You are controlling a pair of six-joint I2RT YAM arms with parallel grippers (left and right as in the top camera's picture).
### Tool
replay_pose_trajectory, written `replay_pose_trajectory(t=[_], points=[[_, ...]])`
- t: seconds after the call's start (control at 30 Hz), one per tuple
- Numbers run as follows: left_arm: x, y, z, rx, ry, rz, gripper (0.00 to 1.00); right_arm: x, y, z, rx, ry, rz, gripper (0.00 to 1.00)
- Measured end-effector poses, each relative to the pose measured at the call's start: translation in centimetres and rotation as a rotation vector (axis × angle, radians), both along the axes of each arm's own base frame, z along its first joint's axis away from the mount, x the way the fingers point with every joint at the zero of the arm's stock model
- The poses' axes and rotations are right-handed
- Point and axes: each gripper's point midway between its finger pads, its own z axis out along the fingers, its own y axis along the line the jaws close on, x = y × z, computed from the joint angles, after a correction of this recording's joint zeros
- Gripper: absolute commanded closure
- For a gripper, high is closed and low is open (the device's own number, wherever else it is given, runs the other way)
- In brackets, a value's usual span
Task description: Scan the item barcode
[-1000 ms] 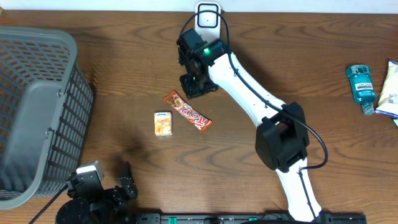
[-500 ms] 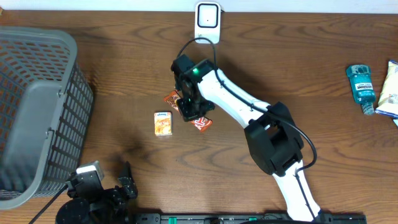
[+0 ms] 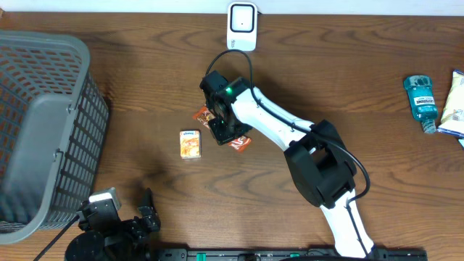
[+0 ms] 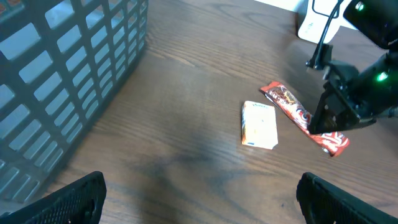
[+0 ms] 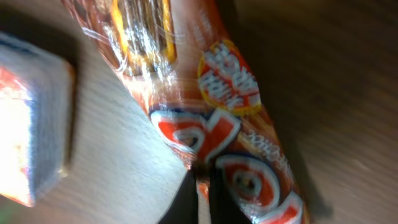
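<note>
Nearest us, the left arm [image 3: 109, 221] sits low at the counter's [image 3: 362, 65] front edge. Its jaws are spread wide and hold nothing; its own camera shows one black finger in each lower corner.

Further out, near the middle of the counter, lies the candy bar [image 3: 240, 143]. It is a long, flat wrapper in orange and red, lying at a slant. Just to its left is a small yellow-orange box [image 3: 190, 143], lying flat and apart from it.

The right arm [image 3: 279, 127], white with black joints, reaches in from the front. Its jaws are closed together, down over the bar's middle, so only the two ends of the wrapper show from above. We cannot tell whether they touch it.

A grey slatted basket [image 3: 43, 65] stands at the far left. A white scanner [image 3: 241, 18] stands at the back edge. A blue-green bottle [image 3: 420, 100] and a packet [image 3: 457, 109] cut off by the frame lie far right.

We count two arms, and one each of the bar, box, basket, scanner, bottle and packet.

Only the right wrist camera shows the wrapper's print up close. It has red letters edged in white, a yellow-rimmed badge and a shiny crinkled end, all blurred. Only the overhead view shows the bottle and the packet.
</note>
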Motion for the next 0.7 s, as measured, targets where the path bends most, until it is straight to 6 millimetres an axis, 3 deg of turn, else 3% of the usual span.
replay_pose_trajectory(t=[0.1, 0.23, 0.43, 0.6, 0.7], points=[[0.0, 0.0, 0.0, 0.0, 0.0, 0.0, 0.02, 0.9, -0.1, 1.3, -0.026, -0.029, 0.035, 0.37], [0.0, 0.0, 0.0, 0.0, 0.0, 0.0, 0.02, 2.3, 0.7, 2.9, -0.02, -0.103, 0.077, 0.28], [0.0, 0.0, 0.0, 0.0, 0.0, 0.0, 0.02, 2.3, 1.9, 2.4, -0.092, -0.217, 0.15, 0.35], [0.0, 0.0, 0.0, 0.0, 0.0, 0.0, 0.02, 2.1, 2.9, 0.6, -0.171, -0.345, 0.26, 0.43], [0.0, 0.0, 0.0, 0.0, 0.0, 0.0, 0.02, 2.8, 3.5, -0.2, -0.193, -0.439, 0.311, 0.41]])
